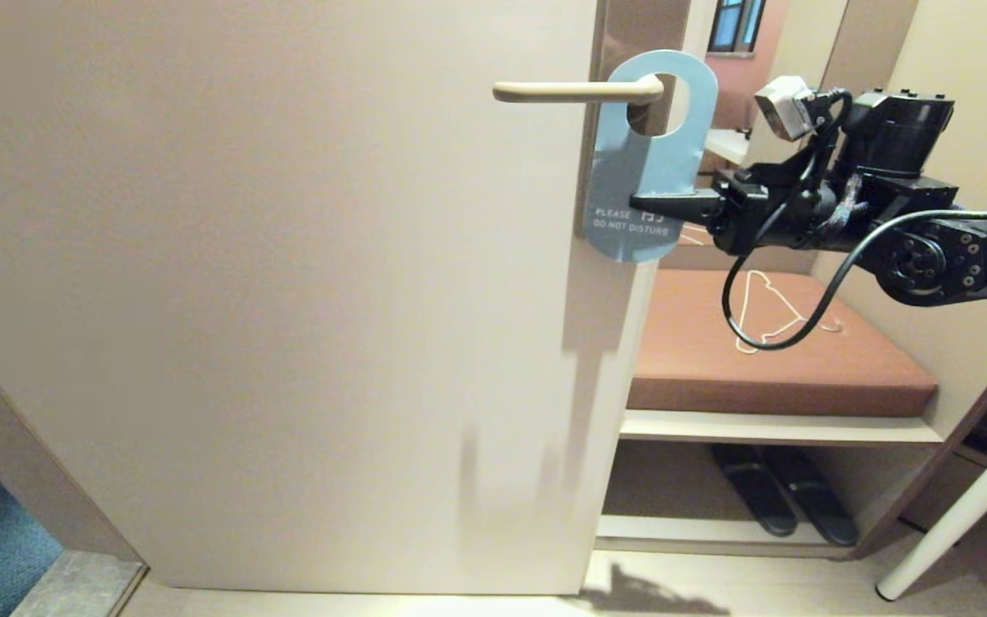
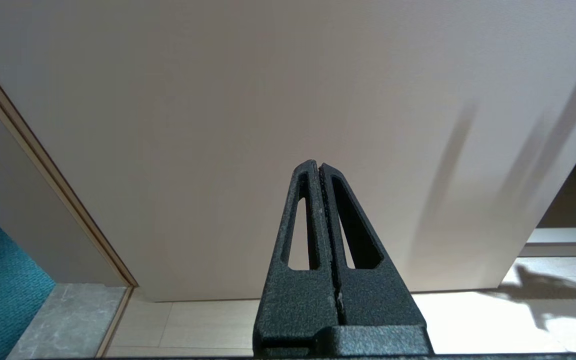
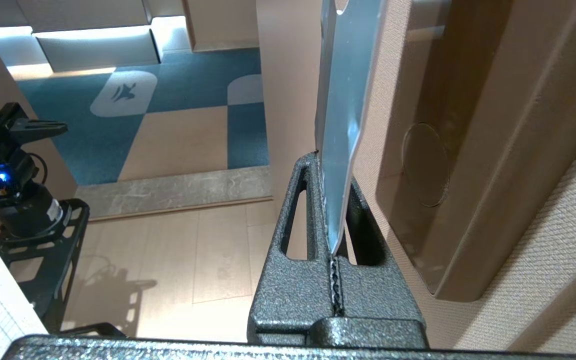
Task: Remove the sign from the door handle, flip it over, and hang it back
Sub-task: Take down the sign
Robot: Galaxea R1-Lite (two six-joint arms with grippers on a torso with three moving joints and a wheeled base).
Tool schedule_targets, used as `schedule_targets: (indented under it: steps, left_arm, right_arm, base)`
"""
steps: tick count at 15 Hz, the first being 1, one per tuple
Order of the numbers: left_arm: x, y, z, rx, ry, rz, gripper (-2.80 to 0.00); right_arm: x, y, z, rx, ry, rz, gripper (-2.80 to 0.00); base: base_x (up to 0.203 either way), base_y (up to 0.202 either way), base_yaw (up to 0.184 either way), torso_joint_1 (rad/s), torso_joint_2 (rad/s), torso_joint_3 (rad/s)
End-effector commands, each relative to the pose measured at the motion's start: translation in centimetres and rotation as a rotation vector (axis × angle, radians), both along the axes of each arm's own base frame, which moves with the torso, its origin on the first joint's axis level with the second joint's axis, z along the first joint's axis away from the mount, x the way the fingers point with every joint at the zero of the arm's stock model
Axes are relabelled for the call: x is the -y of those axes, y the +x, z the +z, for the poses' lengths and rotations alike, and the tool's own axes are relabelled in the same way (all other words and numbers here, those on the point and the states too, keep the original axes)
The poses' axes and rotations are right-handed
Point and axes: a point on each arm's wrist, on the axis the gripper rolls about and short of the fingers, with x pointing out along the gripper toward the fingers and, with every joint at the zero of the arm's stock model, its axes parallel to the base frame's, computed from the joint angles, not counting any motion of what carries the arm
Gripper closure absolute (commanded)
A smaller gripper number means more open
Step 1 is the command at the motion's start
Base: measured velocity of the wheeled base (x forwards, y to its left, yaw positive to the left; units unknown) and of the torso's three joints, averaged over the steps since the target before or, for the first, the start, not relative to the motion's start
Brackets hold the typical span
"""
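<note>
The right gripper [image 1: 641, 206] is clamped on the side edge of the lower half of the light blue rounded card sign [image 1: 643, 167], gripping its free end for lifting off. The sign's oval hole hangs on the slim beige metal lever door handle [image 1: 575, 91]. The left gripper [image 2: 321, 170] is closed, parked low near the door.

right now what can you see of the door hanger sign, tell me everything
The sign is a flat, thin, light blue card with rounded ends and an oval hole near its top. White lettering near the bottom reads PLEASE DO NOT DISTURB. It hangs by that hole on the door handle, at the door's edge, blue side facing out and slightly tilted. The right gripper is shut on its lower part from the side, and the right wrist view shows the card edge-on between the fingers.
</note>
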Motion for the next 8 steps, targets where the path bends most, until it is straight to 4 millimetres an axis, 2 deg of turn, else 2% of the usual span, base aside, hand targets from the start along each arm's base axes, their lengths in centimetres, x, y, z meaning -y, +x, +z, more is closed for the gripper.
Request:
schedule_targets:
  steps: [1, 8]
  left_arm:
    - [0.0, 0.0, 0.0, -0.001, 0.001, 0.001, 0.00]
    - [0.0, 0.0, 0.0, -0.001, 0.001, 0.001, 0.00]
  right_arm:
    - [0.0, -0.4, 0.3, 0.011, 0.000, 0.007, 0.00]
    - [-0.2, -1.9, 1.6, 0.040, 0.006, -0.048, 0.00]
  base:
    - [0.000, 0.000, 0.000, 0.000, 0.00, 0.000]
    - [0.000, 0.000, 0.000, 0.000, 0.00, 0.000]
